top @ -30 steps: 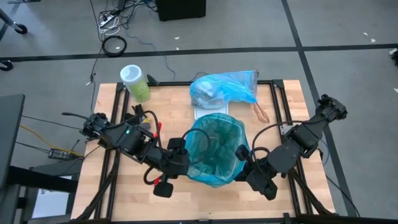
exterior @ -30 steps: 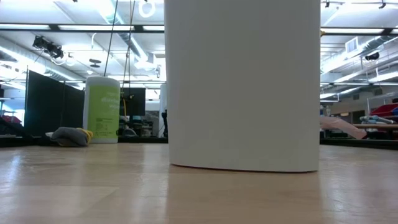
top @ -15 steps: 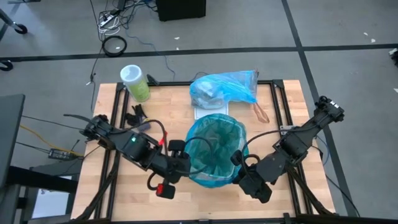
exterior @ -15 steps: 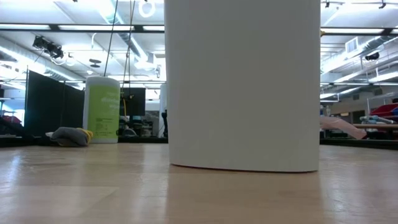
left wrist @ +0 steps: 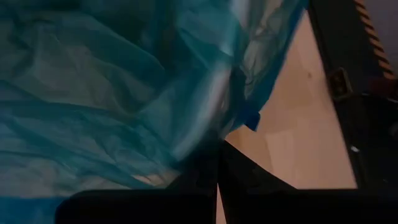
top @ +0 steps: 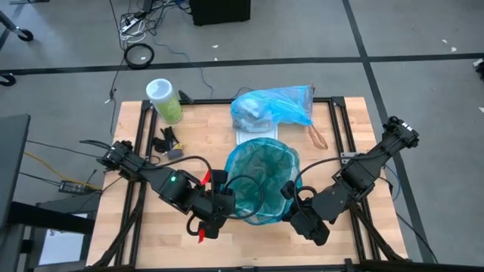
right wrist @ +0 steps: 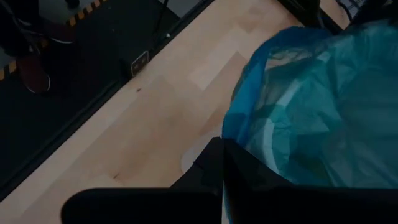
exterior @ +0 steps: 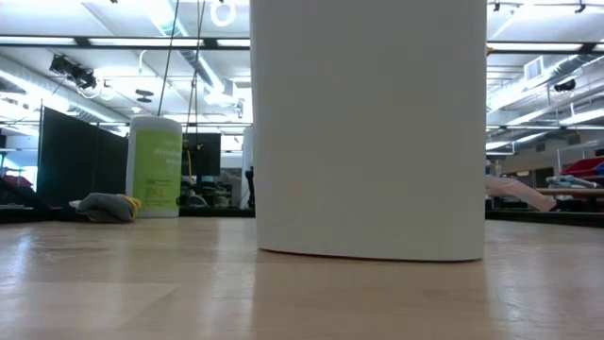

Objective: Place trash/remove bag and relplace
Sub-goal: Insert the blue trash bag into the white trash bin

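Pinching thin, crinkled teal-green plastic bag (top: 261, 181): left claw (top: 225, 198) and right claw (top: 290, 195), both clamped.

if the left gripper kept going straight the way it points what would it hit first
Most likely the teal-green plastic bag lining the white bin: the left gripper, shut, points right at its folds, apparently already touching, though depth is unclear.

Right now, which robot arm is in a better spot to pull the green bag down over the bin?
Probably neither: both. The left end effector and right end effector are each shut on the teal bag's rim, on opposite sides of the white bin.
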